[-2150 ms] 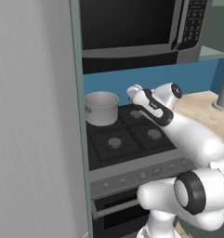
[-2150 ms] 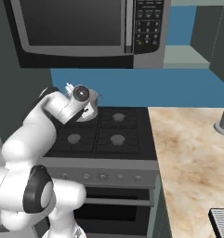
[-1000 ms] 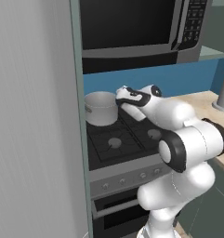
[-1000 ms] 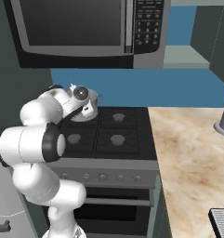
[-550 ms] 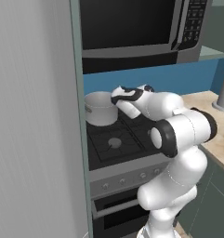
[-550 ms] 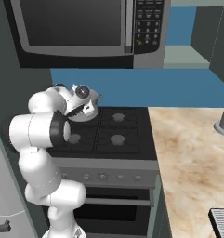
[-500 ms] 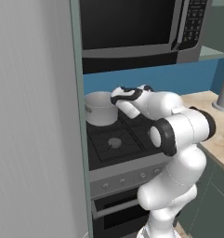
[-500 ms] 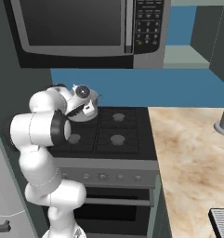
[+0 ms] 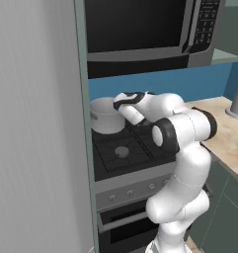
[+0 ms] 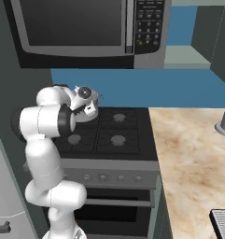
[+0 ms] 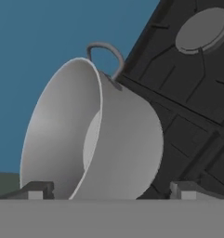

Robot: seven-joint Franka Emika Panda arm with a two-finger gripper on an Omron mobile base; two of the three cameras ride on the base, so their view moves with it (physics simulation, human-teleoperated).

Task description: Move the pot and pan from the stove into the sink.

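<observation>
Pot [image 11: 99, 139] fills the hand view between parted fingertips [image 11: 36, 189]; left base view shows its upper-left stove [image 9: 123, 150] position.

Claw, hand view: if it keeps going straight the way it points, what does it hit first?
Most likely the pot: it sits dead ahead between the open claw's fingertips, on the stove.
</observation>
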